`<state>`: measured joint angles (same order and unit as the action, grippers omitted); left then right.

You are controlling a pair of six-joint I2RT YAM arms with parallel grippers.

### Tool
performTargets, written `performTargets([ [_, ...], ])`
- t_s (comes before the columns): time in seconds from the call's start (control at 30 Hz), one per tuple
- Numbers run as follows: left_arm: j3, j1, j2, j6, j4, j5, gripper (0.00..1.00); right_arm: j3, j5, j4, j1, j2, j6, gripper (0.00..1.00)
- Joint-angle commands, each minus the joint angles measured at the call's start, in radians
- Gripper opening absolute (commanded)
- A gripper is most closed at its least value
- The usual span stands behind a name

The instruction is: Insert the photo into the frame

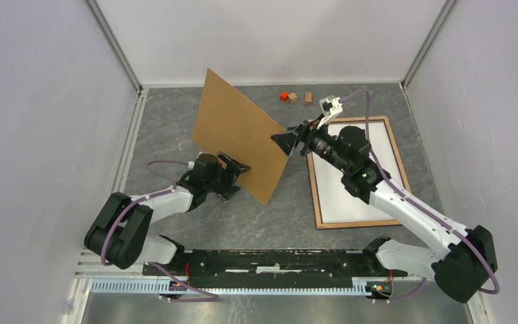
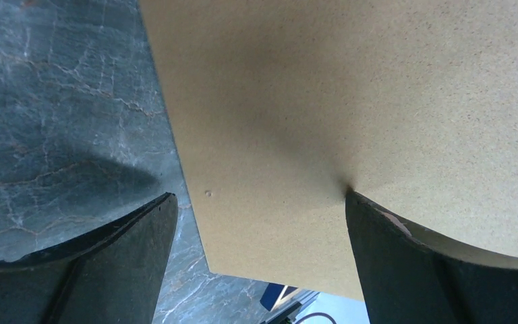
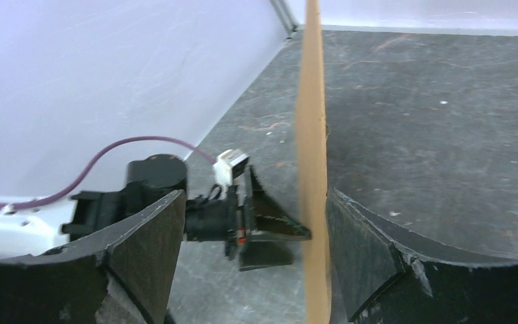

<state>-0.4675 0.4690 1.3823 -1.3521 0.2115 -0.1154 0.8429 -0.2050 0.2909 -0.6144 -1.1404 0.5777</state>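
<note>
**Frame:** The large thin-railed, light-wood rectangular picture frame lies flat on the grey marbled tabletop, right of centre in the overhead view. The right arm crosses over it.

**Photo:** A flat white surface fills the space inside the rails. I cannot tell whether this is the photo lying face down, since no printed side shows.

**Board:** A plain brown rectangular backing board stands on edge at centre, tilted, well left of the frame.

**Right gripper:** The right gripper meets the board's right-hand edge. In its wrist view the board's thin edge runs upright between the fingers. It lies against the right-hand pad, with a wide gap to the other. The jaws are spread and not clamped.

**Left gripper:** The left gripper sits at the board's lower left part with its jaws spread as wide as they go. In its wrist view one fingertip touches the board's face. The other finger stands apart over the table. It has hold of nothing.

**Top centre, by the back wall:** A small red cube and two small brown wooden blocks.
</note>
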Motion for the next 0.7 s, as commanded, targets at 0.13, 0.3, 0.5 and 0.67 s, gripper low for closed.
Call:
performTargets([
  [0.13,0.078,0.037,-0.046,0.02,-0.057,0.004,1.0,-0.05,-0.13,-0.173,-0.194,0.04,0.104,0.81],
  [0.3,0.089,0.037,-0.121,0.071,-0.09,0.011,1.0,-0.036,-0.094,-0.163,-0.228,0.076,0.099,0.82],
  [0.5,0.074,0.037,-0.234,0.146,-0.162,0.029,1.0,-0.052,0.066,-0.162,-0.293,0.039,0.011,0.83],
  [0.67,0.072,0.036,-0.312,0.162,-0.231,0.052,1.0,-0.075,0.578,-0.099,-0.481,-0.006,-0.156,0.78],
])
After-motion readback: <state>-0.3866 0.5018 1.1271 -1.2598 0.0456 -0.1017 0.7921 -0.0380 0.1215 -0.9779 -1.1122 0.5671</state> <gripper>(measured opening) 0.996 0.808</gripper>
